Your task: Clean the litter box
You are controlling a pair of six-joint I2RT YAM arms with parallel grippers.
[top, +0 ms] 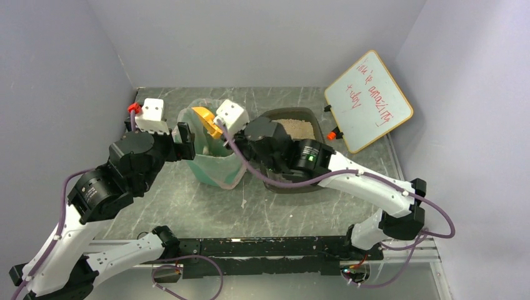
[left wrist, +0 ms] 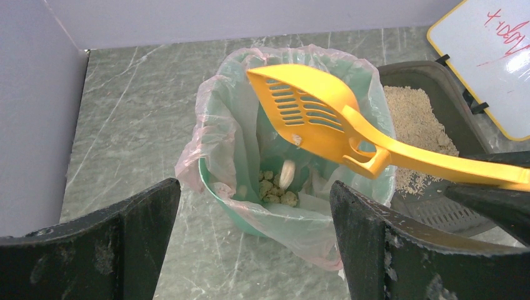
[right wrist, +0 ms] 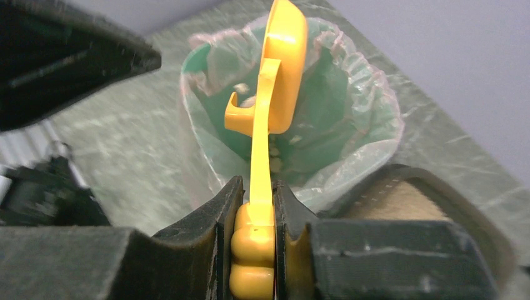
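The dark grey litter box (top: 312, 119) with beige litter sits right of the green bin (top: 212, 164); it also shows in the left wrist view (left wrist: 431, 75) and the right wrist view (right wrist: 437, 194). My right gripper (right wrist: 257, 194) is shut on the handle of the orange slotted scoop (right wrist: 281, 62), turned on edge over the bin mouth. The scoop (left wrist: 312, 106) looks empty, and a pale clump falls below it onto clumps (left wrist: 275, 190) in the bin bottom. My left gripper (left wrist: 255, 200) is open and empty, close to the bin's near left side.
A small whiteboard (top: 369, 100) with red writing leans against the right wall behind the litter box. Grey walls close the table at the back and both sides. Litter crumbs (top: 244, 203) lie on the table in front of the bin.
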